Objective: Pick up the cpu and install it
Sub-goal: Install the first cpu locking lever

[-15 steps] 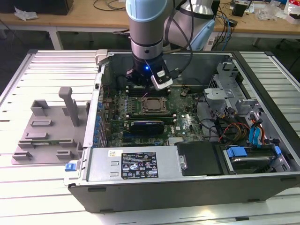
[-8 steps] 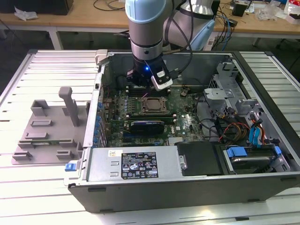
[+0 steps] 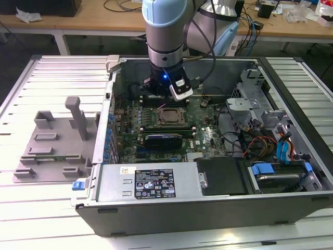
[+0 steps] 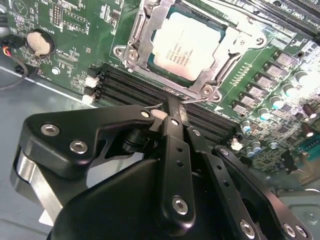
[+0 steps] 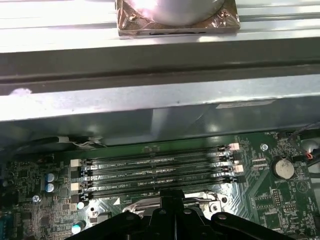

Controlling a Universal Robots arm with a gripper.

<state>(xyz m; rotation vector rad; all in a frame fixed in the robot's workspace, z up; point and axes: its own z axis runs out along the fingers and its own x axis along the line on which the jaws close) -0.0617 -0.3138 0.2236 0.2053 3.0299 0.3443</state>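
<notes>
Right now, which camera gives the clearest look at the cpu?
The second wrist view: the cpu lies face up in its socket frame, silver top plain. In the exterior view it is a small square beneath the gripper. In the first wrist view the gripper covers that spot.

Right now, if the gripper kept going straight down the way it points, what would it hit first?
Probably the memory slots beside the socket; the gripper points at them, next to the seated cpu. Depth is unclear.

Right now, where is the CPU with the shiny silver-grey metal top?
The square silver-grey CPU lies in the metal socket frame on the green motherboard, beside the black memory slots in the second wrist view.
</notes>
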